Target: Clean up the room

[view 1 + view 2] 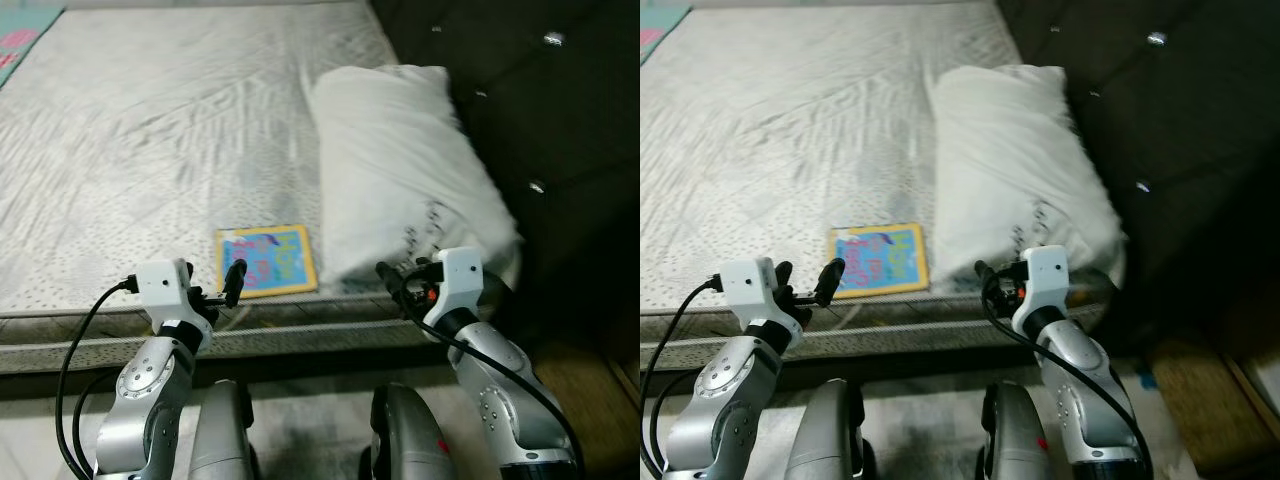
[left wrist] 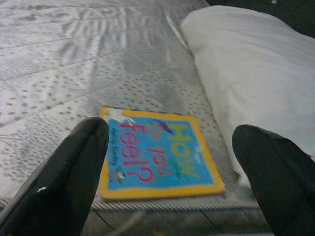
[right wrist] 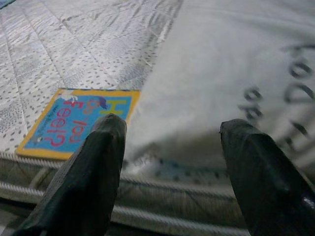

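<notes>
Book flat on bed near edge, just left of pillow. Left gripper before book, right gripper before pillow; fingers wide apart, empty.

A bare mattress with a grey speckled, quilted cover is stretching away across the left and middle of the scene, its piped near edge running left to right. A dark tufted headboard is standing along the right side, its shiny buttons catching light. A patch of teal and pink fabric is showing at the far left corner. On the near right, beside the bed, a strip of brown floor is lying in shadow.
</notes>
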